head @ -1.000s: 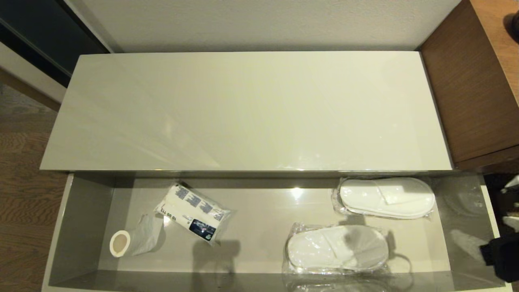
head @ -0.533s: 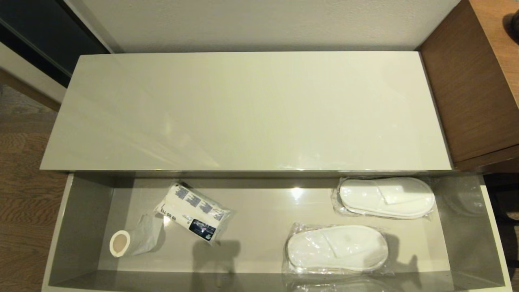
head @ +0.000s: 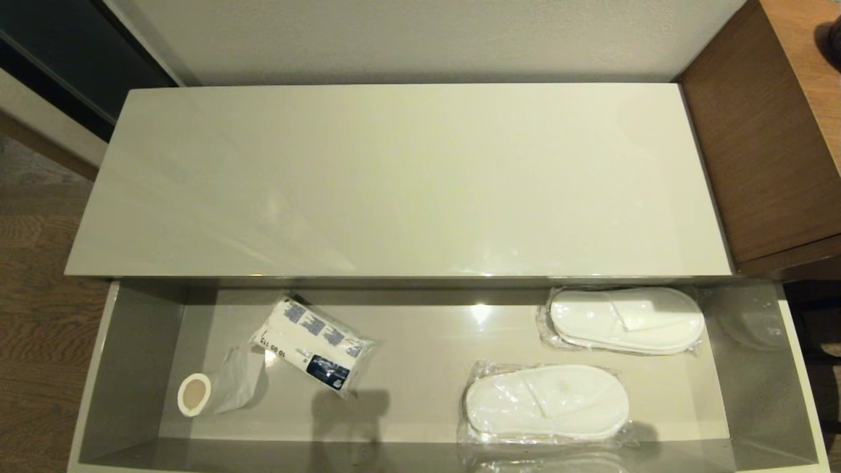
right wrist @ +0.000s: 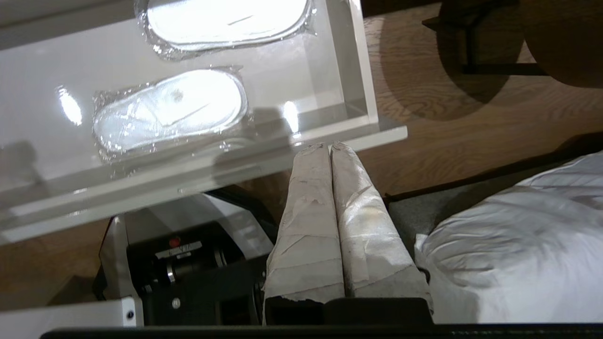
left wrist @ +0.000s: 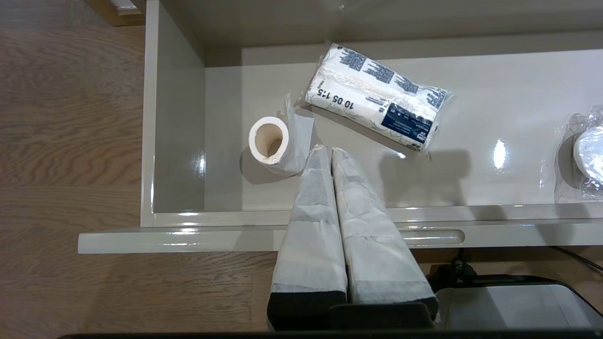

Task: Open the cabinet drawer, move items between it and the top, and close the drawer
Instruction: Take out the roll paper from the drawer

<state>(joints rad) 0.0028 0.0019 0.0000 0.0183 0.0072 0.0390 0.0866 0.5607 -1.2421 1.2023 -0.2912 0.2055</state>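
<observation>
Cabinet drawer (head: 125,368) pulled open below the bare top (head: 394,177), toilet-paper roll (head: 194,394) and blue-printed packet (head: 314,345) at its left end, two wrapped slippers (head: 545,402) at its right, left gripper (left wrist: 325,149) fingers pressed together, empty, right gripper (right wrist: 328,147) likewise, off the drawer's front corner.

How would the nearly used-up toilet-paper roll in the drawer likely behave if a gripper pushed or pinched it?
The toilet-paper roll stands on end on the glossy floor of the drawer, so a push would probably tip or slide it. Little paper remains around the open cardboard core, so it is likely very light and crushable. Its loose tail would likely flop.
</observation>
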